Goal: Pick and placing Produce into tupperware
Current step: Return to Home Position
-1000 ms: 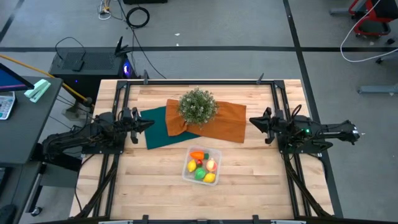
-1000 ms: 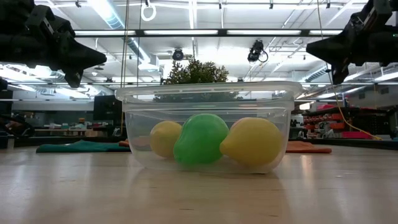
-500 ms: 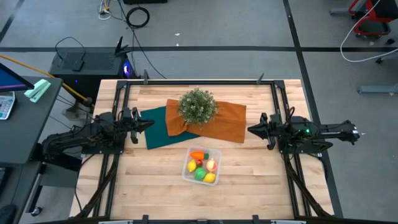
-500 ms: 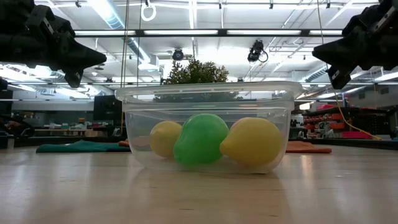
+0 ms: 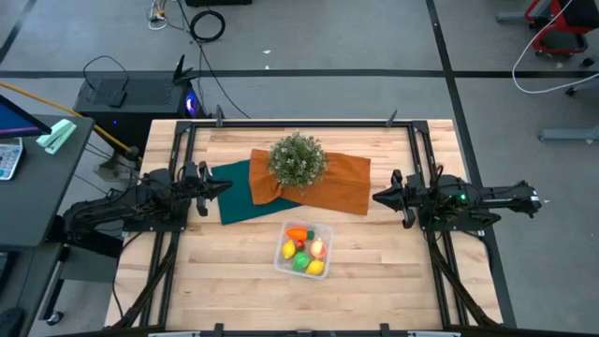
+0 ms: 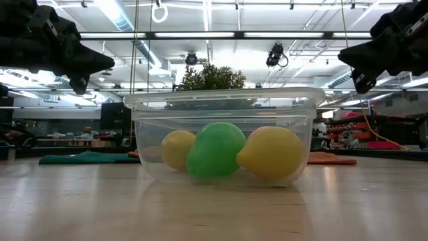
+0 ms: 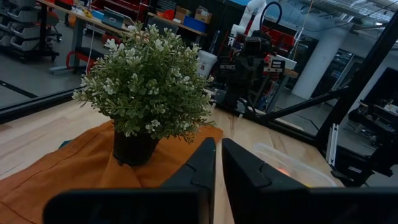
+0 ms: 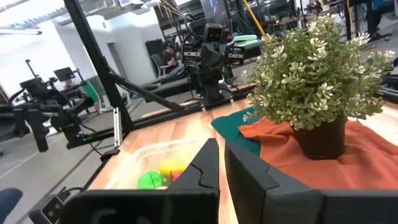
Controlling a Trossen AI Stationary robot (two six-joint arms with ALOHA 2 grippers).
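Observation:
The clear tupperware (image 5: pixel 278 258) stands on the table's near middle, and the produce lies inside it. In the high view I see the orange carrot (image 5: pixel 298 233), the peach-coloured fruit (image 5: pixel 318 248), the green piece (image 5: pixel 301 263) and a yellow piece (image 5: pixel 316 269). In the low view the green piece (image 6: pixel 215 148) sits between two yellow pieces (image 6: pixel 177 148) (image 6: pixel 273 152) behind the tupperware's wall (image 6: pixel 221 107). My left gripper (image 5: pixel 227 186) hovers shut over the teal cloth, left of the box. My right gripper (image 5: pixel 375 197) hovers shut to the box's far right. Neither touches anything.
A bushy potted plant (image 5: pixel 298 159) stands on an orange cloth (image 5: pixel 342 185) that overlaps a teal cloth (image 5: pixel 234 197), between the two grippers on the far half. Black frame rails (image 5: pixel 173 234) run along the left and right table edges. Bare wood lies around the box.
My right gripper has swung a little toward the table's near edge and stays shut. The left arm, the tupperware and the produce have kept still.

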